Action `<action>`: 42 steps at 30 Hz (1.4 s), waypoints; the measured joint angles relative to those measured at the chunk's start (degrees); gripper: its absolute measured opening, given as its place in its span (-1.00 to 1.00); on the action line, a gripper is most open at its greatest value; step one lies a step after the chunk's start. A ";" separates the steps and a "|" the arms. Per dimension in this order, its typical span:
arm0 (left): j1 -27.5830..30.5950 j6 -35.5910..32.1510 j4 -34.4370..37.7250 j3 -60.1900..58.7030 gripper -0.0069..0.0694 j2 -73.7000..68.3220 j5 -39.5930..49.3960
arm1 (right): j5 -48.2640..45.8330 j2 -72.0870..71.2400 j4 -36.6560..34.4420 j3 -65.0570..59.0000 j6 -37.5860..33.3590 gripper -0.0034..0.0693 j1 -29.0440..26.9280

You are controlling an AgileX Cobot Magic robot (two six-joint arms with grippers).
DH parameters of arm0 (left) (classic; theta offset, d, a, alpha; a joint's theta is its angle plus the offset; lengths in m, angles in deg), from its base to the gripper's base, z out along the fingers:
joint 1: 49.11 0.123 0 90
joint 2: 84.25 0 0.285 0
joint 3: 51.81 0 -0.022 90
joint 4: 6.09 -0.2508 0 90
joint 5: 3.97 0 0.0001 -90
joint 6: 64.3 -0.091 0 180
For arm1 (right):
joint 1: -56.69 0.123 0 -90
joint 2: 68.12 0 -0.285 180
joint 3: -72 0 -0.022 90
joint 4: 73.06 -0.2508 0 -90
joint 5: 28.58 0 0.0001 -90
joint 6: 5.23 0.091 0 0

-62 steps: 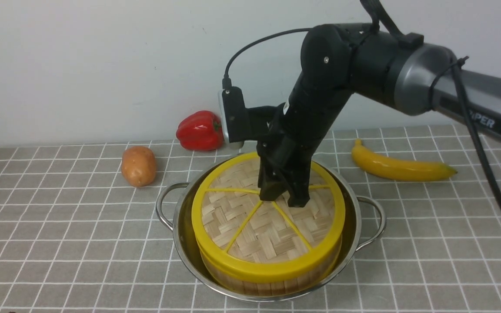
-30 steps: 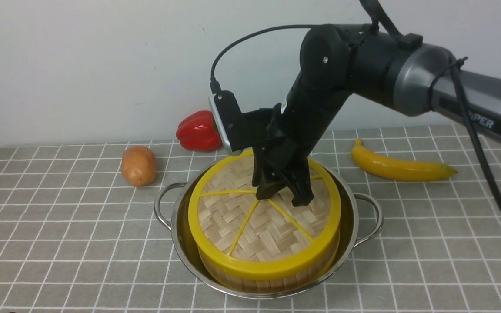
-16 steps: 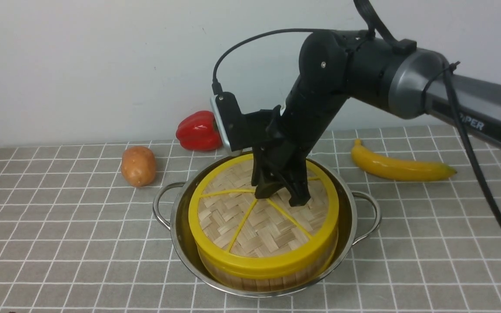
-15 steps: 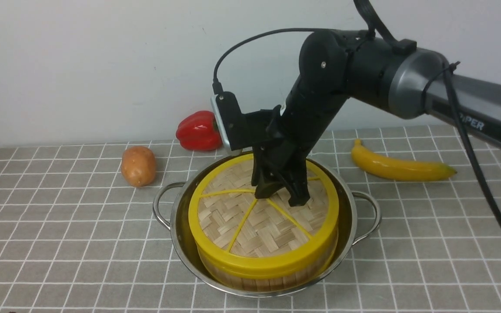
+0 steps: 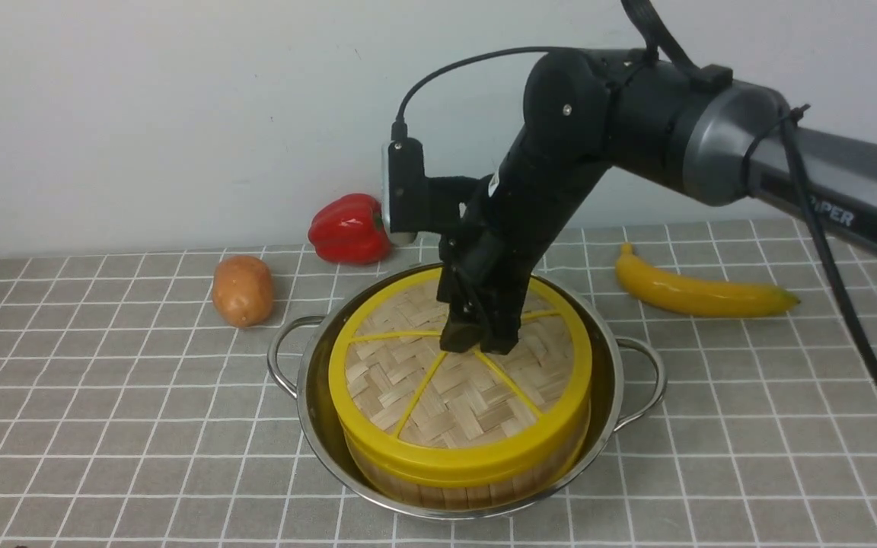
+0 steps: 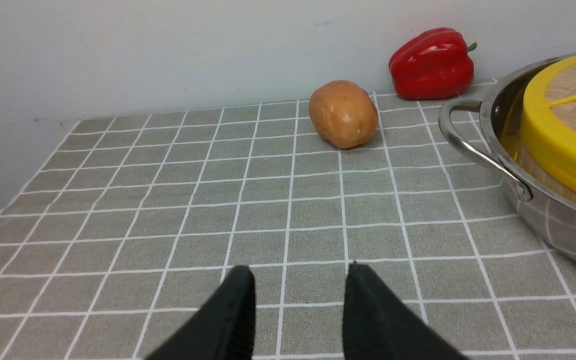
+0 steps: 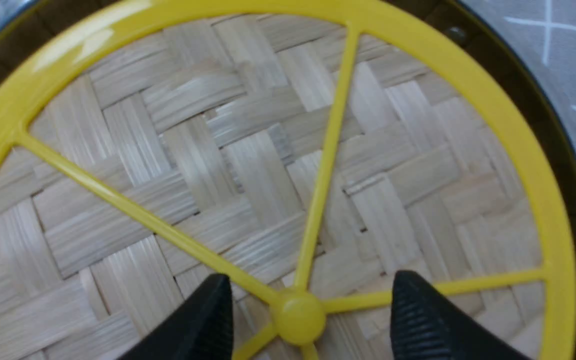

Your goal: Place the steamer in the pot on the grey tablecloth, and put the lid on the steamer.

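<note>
The steel pot (image 5: 315, 426) stands on the grey tablecloth (image 5: 103, 396) with the steamer (image 5: 476, 491) inside it. The woven lid (image 5: 454, 392) lies flat on the steamer. My right gripper (image 5: 476, 344) hangs just over the lid's centre. In the right wrist view the right gripper (image 7: 313, 280) is open, with its fingers on either side of the yellow hub (image 7: 298, 316) and not touching it. My left gripper (image 6: 299, 268) is open over bare cloth, left of the pot (image 6: 473, 150), with nothing between its fingers. The steamer's contents are hidden by the lid.
A potato (image 5: 242, 289) and a red bell pepper (image 5: 349, 227) lie behind the pot on the left, and a banana (image 5: 701, 293) lies at the back right. A white wall runs close behind them. The right arm reaches in from the right above the cloth.
The right wrist has turned more upright and the fingers have opened around the lid's hub. The lid, steamer and pot shifted a little left earlier and now rest still.
</note>
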 joint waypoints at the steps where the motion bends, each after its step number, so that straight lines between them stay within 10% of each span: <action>1: 0.00 0.00 0.00 0.00 -0.18 0.00 0.00 | 0.00 -2.17 0.73 0.00 2.42 0.31 0.00; 16: 0.00 0.00 0.00 0.00 -0.18 0.00 0.00 | 5.93 -31.02 8.58 0.00 43.10 -0.25 0.00; 36: 0.00 0.00 0.00 0.00 -0.18 0.00 0.00 | 7.77 -34.54 -8.74 0.00 45.07 -0.31 0.00; 42: 0.00 0.00 0.00 0.00 -0.18 0.00 0.00 | 14.26 -34.54 -4.39 0.00 44.51 -0.26 0.00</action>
